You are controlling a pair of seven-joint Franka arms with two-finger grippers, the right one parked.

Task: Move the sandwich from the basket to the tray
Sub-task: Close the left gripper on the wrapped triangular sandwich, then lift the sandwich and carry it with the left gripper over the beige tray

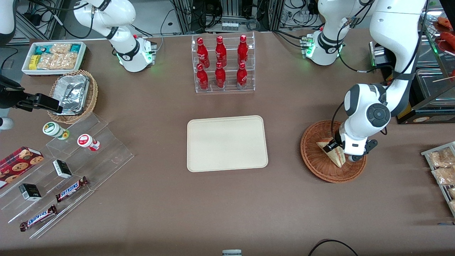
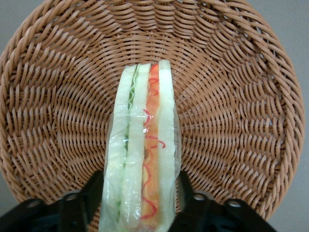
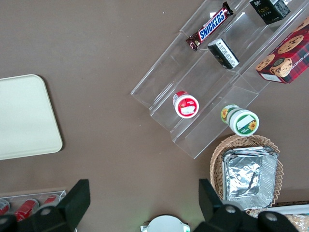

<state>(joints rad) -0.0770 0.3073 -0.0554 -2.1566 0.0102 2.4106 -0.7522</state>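
brown tabletop: gripper down inside the basket, its fingers clamped either side of the sandwich, which sits in the basket. tray lies well apart toward the parked arm.

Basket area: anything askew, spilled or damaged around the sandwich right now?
Nothing stands out. The sandwich stands on edge in the basket, wrap intact, layers aligned. The gripper straddles it, a finger against each bread face. The tray lies flat and bare, nothing spilled around it.
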